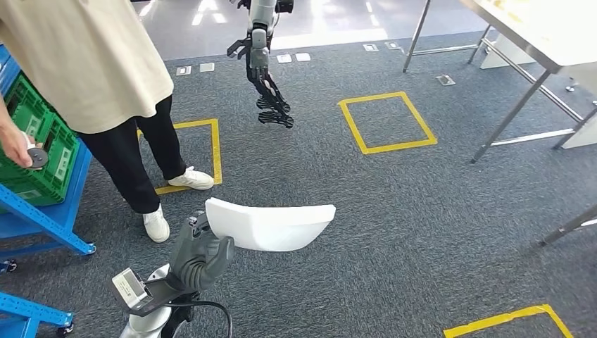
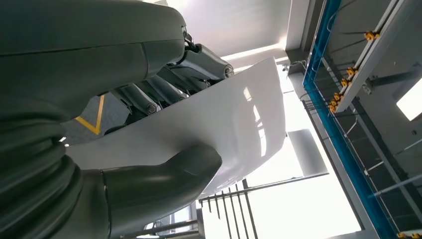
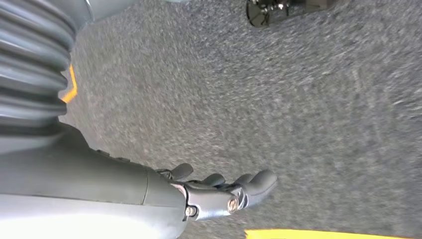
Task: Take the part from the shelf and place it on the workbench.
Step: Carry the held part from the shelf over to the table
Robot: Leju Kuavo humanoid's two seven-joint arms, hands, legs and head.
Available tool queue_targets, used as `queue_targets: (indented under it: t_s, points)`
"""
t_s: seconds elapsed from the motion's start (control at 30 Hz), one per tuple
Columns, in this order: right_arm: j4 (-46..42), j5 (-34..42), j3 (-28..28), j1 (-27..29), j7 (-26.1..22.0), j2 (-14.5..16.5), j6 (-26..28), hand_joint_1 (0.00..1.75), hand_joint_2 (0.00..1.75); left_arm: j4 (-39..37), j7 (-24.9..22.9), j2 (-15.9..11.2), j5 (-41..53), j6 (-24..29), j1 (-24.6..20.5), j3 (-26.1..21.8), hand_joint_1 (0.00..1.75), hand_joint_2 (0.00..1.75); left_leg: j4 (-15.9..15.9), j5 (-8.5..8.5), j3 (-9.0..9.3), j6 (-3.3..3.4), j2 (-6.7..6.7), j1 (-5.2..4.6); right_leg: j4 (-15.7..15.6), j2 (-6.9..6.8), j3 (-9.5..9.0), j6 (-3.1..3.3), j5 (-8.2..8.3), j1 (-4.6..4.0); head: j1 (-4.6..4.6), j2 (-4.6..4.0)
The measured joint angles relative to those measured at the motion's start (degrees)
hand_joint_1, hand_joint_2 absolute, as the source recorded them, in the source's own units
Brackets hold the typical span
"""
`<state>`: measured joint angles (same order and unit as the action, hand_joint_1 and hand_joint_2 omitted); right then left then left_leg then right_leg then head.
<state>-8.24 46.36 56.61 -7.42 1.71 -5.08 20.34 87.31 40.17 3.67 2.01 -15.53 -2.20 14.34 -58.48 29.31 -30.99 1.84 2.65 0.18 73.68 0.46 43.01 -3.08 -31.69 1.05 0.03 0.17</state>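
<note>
White plastic part, long and curved, is held low in the centre of the head view, gripped at one end by the left hand. In the left wrist view the part is clamped between the thick grey thumb on one face and the darker fingers on the other. The part is carried above grey carpet, well apart from the steel worktop seen at the upper right of the frame. The right hand is seen in the right wrist view hanging over the carpet, its fingers loosely apart and holding nothing. A blue shelf with a green crate stands at the left edge, where a person in a beige shirt and black trousers is standing, a small dark disc held in one hand. Yellow tape squares are marked on the carpet. At the top centre another robot arm with a black hand is seen hanging down.
</note>
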Motion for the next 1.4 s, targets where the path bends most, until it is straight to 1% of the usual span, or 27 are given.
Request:
queue_targets:
  t_s: [0.03, 0.13, 0.17, 0.2, 0.27, 0.33, 0.4, 0.47, 0.5, 0.57, 0.63, 0.7, 0.73, 0.77, 0.83, 0.9, 0.97, 1.0, 1.03, 1.07, 1.13, 1.17, 1.2, 1.27, 1.3, 1.33, 1.4]
  points:
    - [0.0, 0.0, 0.0, 0.0, 0.1, 0.0, 0.0, 0.0, 1.75, 0.0, 0.0, 0.0, 0.0, 0.0, 0.0, 0.0, 1.75, 1.75, 0.0, 0.11, 0.08, -0.04, 0.77, -0.03, -2.5, -0.31, -1.45, 0.12, 1.47, -0.04, 0.01, 0.0]
    - [0.0, 0.2, 0.0, -0.2, 0.1, 0.0, -0.1, 0.0, 1.75, 0.0, 0.0, 0.0, 0.0, 0.1, -0.1, 0.0, 1.75, 1.75, -0.1, 0.63, 0.48, -0.63, 2.65, -0.37, -13.2, -3.37, -7.41, 1.04, 5.35, -0.6, 0.04, 0.0]
    - [0.0, 0.4, 0.0, -0.3, 0.0, 0.0, -0.2, 0.0, 1.75, 0.0, 0.0, 0.0, 0.0, 0.1, -0.1, -0.1, 1.75, 1.75, -0.1, 0.82, 0.64, -0.93, 3.18, -0.49, -14.7, -3.98, -8.19, 1.42, 5.62, -0.82, 0.02, 0.0]
    - [0.0, 0.5, 0.0, -0.4, 0.0, 0.0, -0.3, 0.0, 1.75, 0.0, 0.0, 0.0, 0.1, 0.1, -0.1, -0.1, 1.75, 1.75, 0.0, 0.97, 0.8, -1.23, 3.73, -0.58, -15.1, -3.82, -8.2, 1.76, 5.53, -0.99, 0.01, 0.0]
    - [0.0, 0.6, 0.0, -0.3, 0.0, 0.0, -0.3, 0.0, 1.75, 0.0, 0.0, 0.1, 0.2, 0.1, -0.3, -0.1, 1.75, 1.75, 0.1, 1.28, 1.2, -1.86, 4.09, -0.52, -15.3, -2.53, -8.17, 2.35, 5.69, -0.87, -0.04, 0.0]
    - [0.0, 0.7, 0.0, -0.2, 0.0, 0.0, -0.3, 0.0, 1.75, 0.1, 0.0, 0.2, 0.2, 0.1, -0.5, -0.1, 1.75, 1.75, -2.3, 3.04, 0.4, -2.43, 1.48, -0.38, -15.7, -1.36, -8.34, 2.94, 5.96, -0.46, -0.17, 0.0]
    - [0.0, 0.7, 0.0, -0.4, 0.0, 0.1, -0.3, 0.0, 1.75, 0.0, 0.0, 0.1, 0.2, 0.1, -0.5, -0.1, 1.75, 1.75, -8.9, 6.56, -2.67, -2.72, -1.55, -0.18, -15.8, -0.06, -8.38, 3.29, 6.04, -0.26, -0.39, 0.0]
    - [0.0, 0.7, 0.0, -0.5, 0.0, 0.1, -0.4, 0.0, 1.75, -0.3, 0.0, 0.0, 0.2, 0.1, -0.4, -0.1, 1.75, 1.75, -15.1, 8.61, -5.86, -2.86, -2.24, -0.07, -15.7, 1.51, -8.37, 3.37, 6.02, -0.25, -0.5, 0.0]
    - [0.0, 0.7, 0.0, -0.5, 0.0, 0.1, -0.4, 0.0, 1.75, -0.3, 0.0, 0.0, 0.3, 0.1, -0.4, -0.1, 1.75, 1.75, -15.6, 8.04, -6.36, -2.89, -2.32, 0.01, -15.7, 2.34, -8.37, 3.34, 6.02, -0.24, -0.52, 0.0]
    - [0.0, 0.7, 0.0, -0.5, 0.0, 0.1, -0.5, 0.0, 1.75, -0.4, 0.0, 0.0, 0.3, 0.1, -0.4, -0.1, 1.75, 1.75, -10.2, 3.94, -4.29, -2.89, -3.11, 0.35, -15.5, 4.03, -8.4, 3.09, 5.99, -0.13, -0.56, 0.0]
    - [0.0, 0.7, 0.1, -0.5, 0.1, 0.2, -0.7, 0.0, 1.75, -0.4, 0.0, 0.0, 0.4, 0.3, -0.5, -0.1, 1.75, 1.75, -3.4, 0.89, -1.48, -2.86, -6.06, 0.85, -15.0, 5.65, -8.09, 2.43, 5.95, -0.05, -0.61, 0.0]
    - [0.0, 0.7, 0.1, -0.5, 0.2, 0.2, -0.8, 0.0, 1.75, -0.5, 0.0, 0.0, 0.5, 0.5, -0.5, -0.1, 1.75, 1.75, -1.2, 0.51, -0.72, -2.48, -7.69, 0.86, -14.9, 6.93, -7.53, 1.53, 6.16, 0.08, -0.61, 0.0]
    - [0.0, 0.7, 0.1, -0.4, 0.2, 0.2, -0.8, 0.0, 1.75, -0.5, 0.0, 0.0, 0.5, 0.6, -0.5, -0.1, 1.75, 1.75, -1.1, 0.33, -0.73, -2.08, -7.1, 0.67, -15.1, 7.55, -7.31, 1.06, 6.36, 0.21, -0.6, 0.0]
    - [0.0, 0.6, 0.1, -0.3, 0.3, 0.2, -0.9, 0.0, 1.75, -0.4, 0.0, 0.0, 0.5, 0.6, -0.6, -0.1, 1.75, 1.75, -1.0, 0.15, -0.65, -1.61, -6.42, 0.58, -15.1, 7.51, -7.2, 0.72, 6.48, 0.35, -0.58, 0.0]
    - [0.0, 0.6, 0.2, -0.2, 0.4, 0.3, -0.9, 0.0, 1.75, -0.3, 0.0, 0.2, 0.5, 0.6, -0.8, -0.1, 1.75, 1.75, -0.6, -0.17, -0.46, -0.7, -4.89, 0.53, -13.2, 4.82, -6.14, 0.32, 5.37, 0.21, -0.36, 0.0]
    - [0.0, 0.5, 0.2, -0.5, 0.4, 0.3, -0.9, 0.0, 1.75, -0.3, 0.0, 0.3, 0.5, 0.6, -0.8, -0.2, 1.75, 1.75, -0.4, -0.19, -0.44, -0.17, -3.16, 0.33, -6.9, 1.22, -3.11, 0.23, 2.14, -0.09, -0.07, 0.0]
    - [0.0, 0.5, 0.2, -0.6, 0.5, 0.3, -0.9, 0.0, 1.75, -0.3, 0.0, 0.3, 0.4, 0.6, -0.7, -0.2, 1.75, 1.75, -0.5, -0.09, -0.48, 0.04, -1.38, 0.04, -0.2, 0.24, 0.09, 0.17, -0.49, -0.11, 0.03, 0.0]
    - [0.0, 0.5, 0.2, -0.6, 0.6, 0.3, -1.0, 0.0, 1.75, -0.3, 0.0, 0.3, 0.4, 0.5, -0.7, -0.2, 1.75, 1.75, -0.5, -0.03, -0.48, 0.1, -0.52, -0.07, 0.8, 0.1, 0.49, 0.21, -0.47, -0.11, 0.04, 0.0]
    - [0.0, 0.5, 0.3, -0.6, 0.7, 0.3, -1.0, 0.0, 1.75, -0.3, 0.0, 0.3, 0.3, 0.4, -0.7, -0.2, 1.75, 1.75, -0.5, 0.03, -0.45, 0.11, 0.3, -0.15, -0.5, -0.1, -0.32, 0.32, 0.53, -0.13, 0.05, 0.0]
    - [0.0, 0.5, 0.3, -0.5, 0.7, 0.3, -0.9, 0.0, 1.75, -0.3, 0.0, 0.3, 0.2, 0.2, -0.7, -0.2, 1.75, 1.75, -0.5, 0.11, -0.37, 0.07, 1.06, -0.21, -3.8, -0.59, -2.28, 0.49, 2.19, -0.19, 0.06, 0.0]
    - [0.0, 0.5, 0.4, -0.7, 0.8, 0.3, -0.8, 0.0, 1.75, -0.1, 0.0, 0.4, 0.2, -0.2, -0.8, -0.2, 1.75, 1.75, -0.5, 0.36, -0.15, -0.2, 2.39, -0.42, -11.7, -2.91, -6.65, 1.11, 4.77, -0.57, 0.05, 0.0]
    - [0.0, 0.5, 0.4, -0.8, 0.8, 0.3, -0.8, 0.0, 1.75, 0.0, 0.0, 0.4, 0.1, -0.4, -0.8, -0.2, 1.75, 1.75, -0.5, 0.5, -0.04, -0.47, 2.91, -0.51, -14.0, -3.75, -7.91, 1.43, 5.31, -0.82, 0.02, 0.0]
    - [0.0, 0.5, 0.4, -0.8, 0.9, 0.3, -0.7, 0.0, 1.75, 0.1, 0.0, 0.4, 0.1, -0.5, -0.8, -0.2, 1.75, 1.75, -0.4, 0.61, 0.08, -0.76, 3.4, -0.57, -15.0, -4.16, -8.34, 1.75, 5.35, -1.05, -0.01, 0.0]
    - [0.0, 0.6, 0.5, -0.7, 0.9, 0.3, -0.6, 0.0, 1.75, 0.2, 0.0, 0.6, 0.1, -0.7, -0.9, -0.2, 1.75, 1.75, -0.2, 0.8, 0.42, -1.41, 4.37, -0.57, -15.2, -3.01, -8.32, 2.3, 5.53, -1.12, -0.04, 0.0]
    - [0.0, 0.6, 0.5, -0.7, 0.9, 0.3, -0.6, 0.0, 1.75, 0.3, 0.0, 0.7, 0.1, -0.8, -1.0, -0.2, 1.75, 1.75, -0.4, 1.08, 0.53, -1.75, 3.97, -0.5, -15.4, -2.42, -8.42, 2.58, 5.68, -0.96, -0.09, 0.0]
    - [0.0, 0.6, 0.5, -0.7, 0.9, 0.2, -0.6, 0.0, 1.75, 0.3, 0.0, 0.8, 0.1, -0.8, -1.1, -0.2, 1.75, 1.75, -1.4, 1.81, 0.24, -2.05, 2.82, -0.43, -15.6, -1.83, -8.55, 2.87, 5.86, -0.75, -0.19, 0.0]
    - [0.0, 0.6, 0.5, -0.9, 1.0, 0.3, -0.6, 0.0, 1.75, 0.3, 0.0, 0.8, 0.1, -0.8, -1.1, -0.2, 1.75, 1.75, -6.9, 4.79, -2.19, -2.53, -0.6, -0.17, -15.9, -0.57, -8.66, 3.3, 6.11, -0.44, -0.49, 0.0]
